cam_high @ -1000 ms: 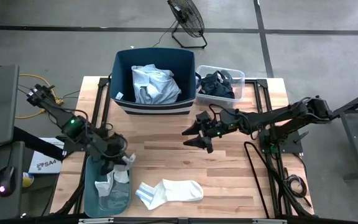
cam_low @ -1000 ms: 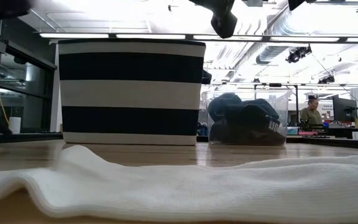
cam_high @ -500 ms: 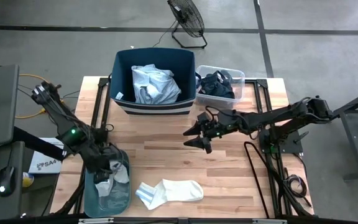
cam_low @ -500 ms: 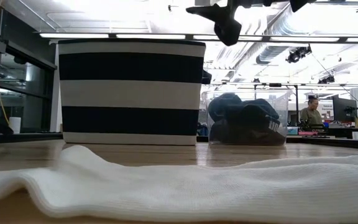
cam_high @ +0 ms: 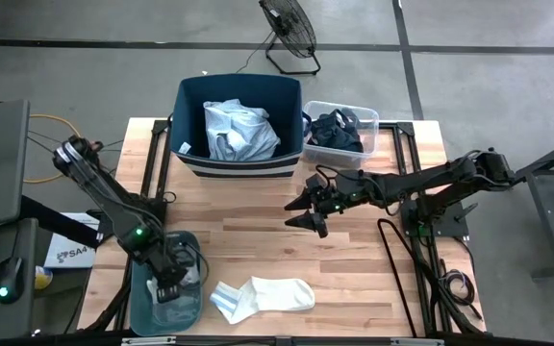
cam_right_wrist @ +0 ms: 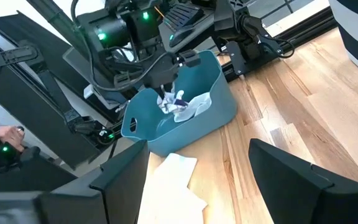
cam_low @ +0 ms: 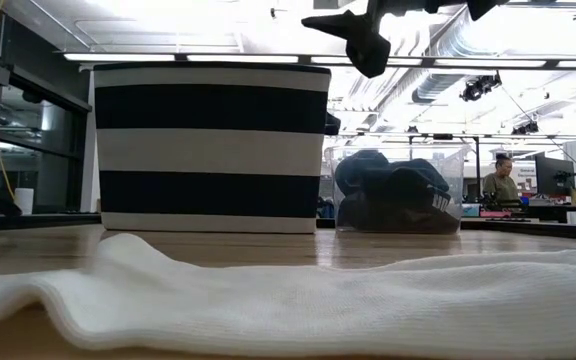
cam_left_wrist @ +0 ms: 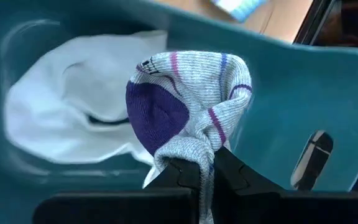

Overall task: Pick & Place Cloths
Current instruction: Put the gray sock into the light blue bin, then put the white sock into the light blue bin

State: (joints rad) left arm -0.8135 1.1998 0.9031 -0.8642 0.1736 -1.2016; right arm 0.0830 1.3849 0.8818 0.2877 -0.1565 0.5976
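My left gripper [cam_left_wrist: 197, 171] is shut on a grey sock [cam_left_wrist: 185, 106] with a purple heel and thin stripes, low inside the teal tub [cam_high: 152, 298] at the table's near left corner. A white sock [cam_left_wrist: 73, 124] lies on the tub's floor beside it. Another white sock [cam_high: 263, 295] lies flat on the table right of the tub. My right gripper [cam_high: 297, 213] hangs open above the table's middle, touching nothing; its wrist view shows the tub [cam_right_wrist: 185, 121] and the held sock [cam_right_wrist: 176, 102]. The light blue shirt [cam_high: 240, 130] lies in the navy bin [cam_high: 188, 106]. My left gripper pinches the grey sock between its two fingers at a bunched fold [cam_left_wrist: 194, 152] just below the purple heel. The fingers come from above, slanting down into the tub. The sock bulges past the fingertips; whether it rests on the tub floor cannot be told.
The navy bin with its striped base [cam_low: 213, 145] stands at the far edge. A clear container [cam_high: 370, 119] of dark garments sits to its right. Bare wood lies between bin and white sock. A person [cam_low: 503, 180] sits far behind the table.
My left gripper has moved toward the near edge and down into the teal tub, carrying the grey sock with it, still shut on it.
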